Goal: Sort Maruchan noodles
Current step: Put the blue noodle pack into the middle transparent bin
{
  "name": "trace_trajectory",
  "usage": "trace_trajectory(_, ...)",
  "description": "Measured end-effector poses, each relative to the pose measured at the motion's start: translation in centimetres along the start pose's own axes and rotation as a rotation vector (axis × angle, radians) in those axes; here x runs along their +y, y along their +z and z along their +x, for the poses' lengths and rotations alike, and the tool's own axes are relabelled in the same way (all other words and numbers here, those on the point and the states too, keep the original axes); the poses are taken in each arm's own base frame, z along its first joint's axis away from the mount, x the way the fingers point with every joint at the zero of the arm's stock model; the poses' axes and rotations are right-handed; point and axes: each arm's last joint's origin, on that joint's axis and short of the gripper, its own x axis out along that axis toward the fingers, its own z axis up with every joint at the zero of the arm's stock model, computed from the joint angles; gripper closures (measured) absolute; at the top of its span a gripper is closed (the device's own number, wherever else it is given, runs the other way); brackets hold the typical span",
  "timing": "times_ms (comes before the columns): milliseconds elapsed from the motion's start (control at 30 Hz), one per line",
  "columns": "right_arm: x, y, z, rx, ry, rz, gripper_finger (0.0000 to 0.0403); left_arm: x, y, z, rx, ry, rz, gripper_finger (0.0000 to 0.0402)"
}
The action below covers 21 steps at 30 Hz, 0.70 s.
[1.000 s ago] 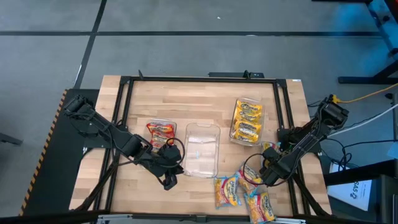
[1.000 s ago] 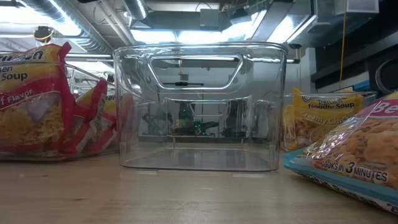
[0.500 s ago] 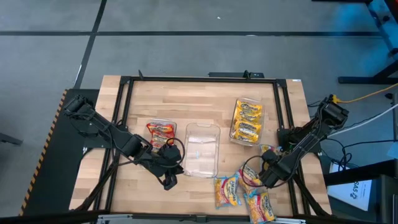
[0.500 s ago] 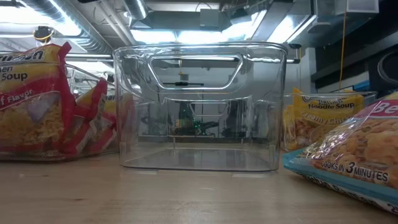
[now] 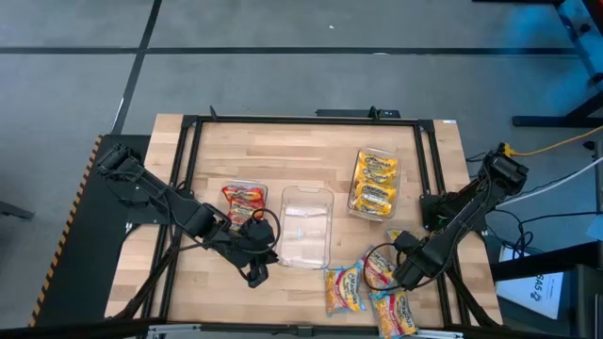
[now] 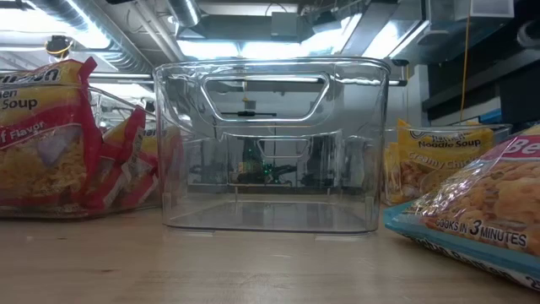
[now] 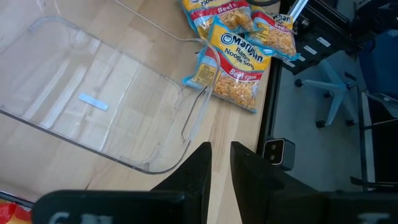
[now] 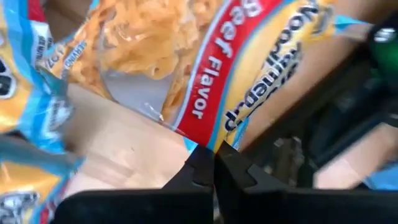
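Several Maruchan noodle packets lie loose at the table's near right [image 5: 344, 288]. Red ones fill the left clear tray [image 5: 243, 201] and yellow ones the right tray [image 5: 374, 184]. An empty clear tray [image 5: 307, 226] stands between them. My right gripper [image 5: 399, 273] [image 8: 213, 158] is over the loose pile, shut on a beef-flavour packet [image 8: 186, 68] with a red band and blue edges. My left gripper [image 5: 254, 275] [image 7: 221, 163] waits at the empty tray's near left corner, its fingers a little apart with nothing between them. My right gripper pinches the beef packet by an edge [image 8: 200, 138], at the red band, between its two fingertips. The fingers come steeply from above. The packet stretches away from the fingers over the wood; whether its other end rests on the table I cannot tell.
The low view looks through the empty tray [image 6: 270, 143], with red packets [image 6: 51, 135] to one side and a blue-edged packet [image 6: 472, 207] close by on the other. A black frame rail [image 5: 435, 202] runs along the table's right side near my right arm.
My right gripper has risen a little over the loose pile and rolled slightly. The beef packet beneath it has shifted with it. My left arm has kept still.
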Motion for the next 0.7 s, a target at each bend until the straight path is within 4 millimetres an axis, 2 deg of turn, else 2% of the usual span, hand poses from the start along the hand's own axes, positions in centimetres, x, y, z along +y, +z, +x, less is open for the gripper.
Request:
trace_trajectory(167,-0.1,-0.7,-3.1,0.006,-0.047,-0.018,0.0402,0.1,-0.1,0.0,0.006,0.008,0.016,0.0348)
trace_trajectory(300,0.2,-1.2,-6.4,-0.058,-0.005,-0.031,0.0402,0.1,-0.1,0.0,0.011,0.015,0.054,0.0348)
trace_trajectory(500,1.1,-1.5,-10.8,-0.278,0.178,-0.051,0.0403,0.1,-0.2,0.0,0.013,0.013,0.058,0.0348)
trace_trajectory(700,1.8,-1.1,-13.8,-0.565,0.331,-0.089,0.0403,-0.2,-0.6,-0.2,0.023,0.001,0.059,0.0348)
